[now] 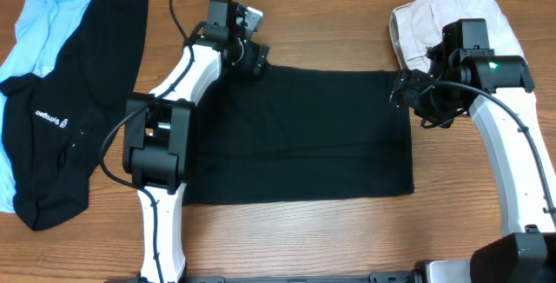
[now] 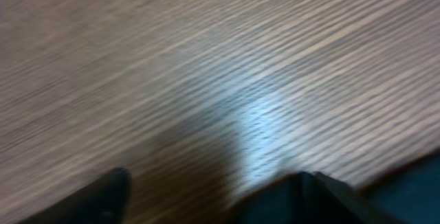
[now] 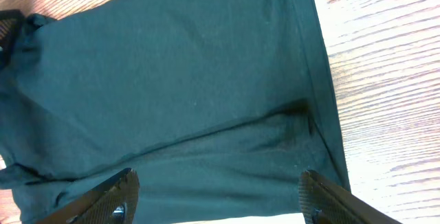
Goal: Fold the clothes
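My left hand (image 1: 254,60) sits at the 11 o'clock corner of the black T-shirt (image 1: 304,135). Its wrist view is blurred but shows the two fingers spread, with bare wood and an edge of the dark cloth between them and nothing pinched. My right hand (image 1: 407,88) is at the shirt's 2 o'clock corner. Its fingers are also spread wide above the black cloth and grip none of it.

The T-shirt lies in the middle of the worktop (image 1: 330,23) as a flat, fairly tidy rectangle with no sleeves sticking out. My right wrist view shows one layer's edge running across another, so I judge at least one fold is in. It looks too broad to be finished, and I expect it needs another fold or two.

At 9 o'clock on the worktop, the lettered black garment (image 1: 61,135) lies rumpled, partly over the light-blue garment (image 1: 39,14). Neither looks folded, so most of the job is left. At 1 o'clock a pale beige garment (image 1: 434,14) lies partly under my right arm, and I cannot tell whether it is folded.

The count is four garments: one black T-shirt, one lettered black piece, one light-blue and one beige. There are two hands, both holding nothing.
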